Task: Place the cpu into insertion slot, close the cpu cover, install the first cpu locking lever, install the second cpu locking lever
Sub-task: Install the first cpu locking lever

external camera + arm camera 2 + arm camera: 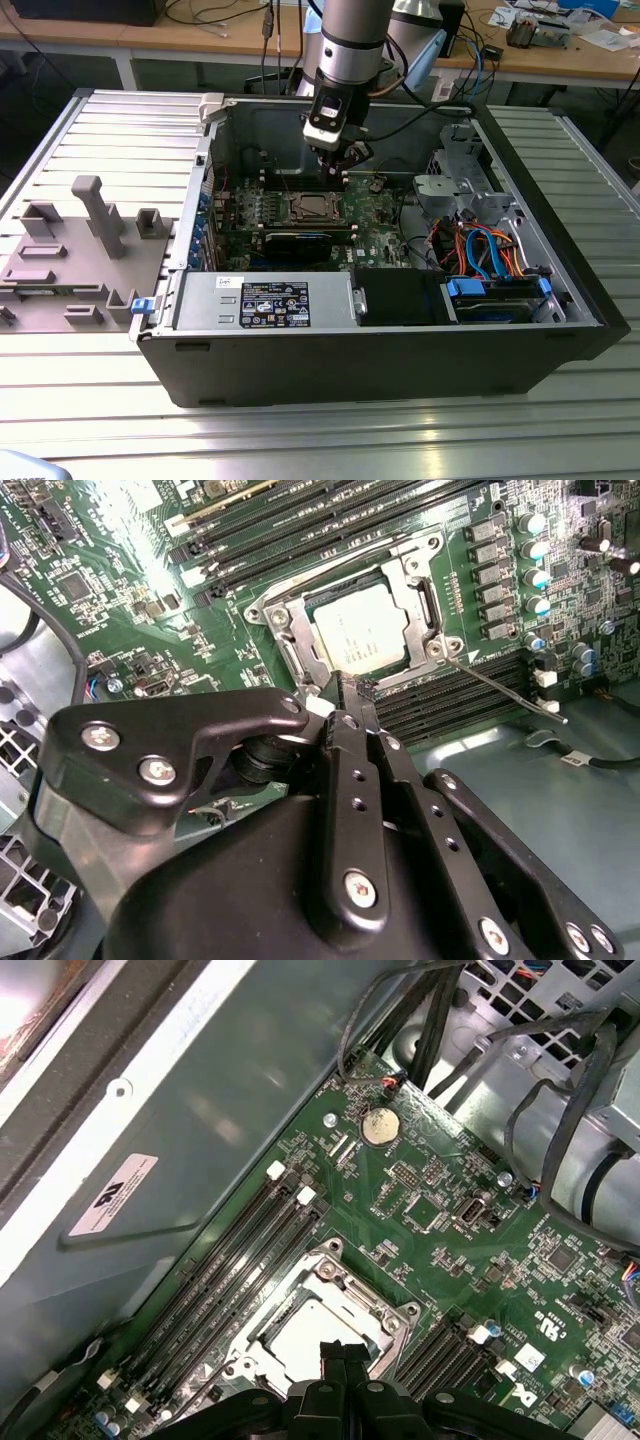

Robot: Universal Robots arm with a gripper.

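Finds cpu (pixel 362 625) seated in slot (pixel 278 615), cover (pixel 408 575) lying flat over its edges. Finds hand (pixel 355 692) just beside the slot's edge, fingers pressed together, pinching nothing. Notes thin lever (pixel 505 688) jutting away from a slot corner. Notes case (pixel 400 370) around slot, resting on table (pixel 560 440).

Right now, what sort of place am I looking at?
Probably a robotics lab or workshop: an open computer case sits on a slatted aluminium table, a robot arm reaches into it, and cluttered wooden desks stand behind.
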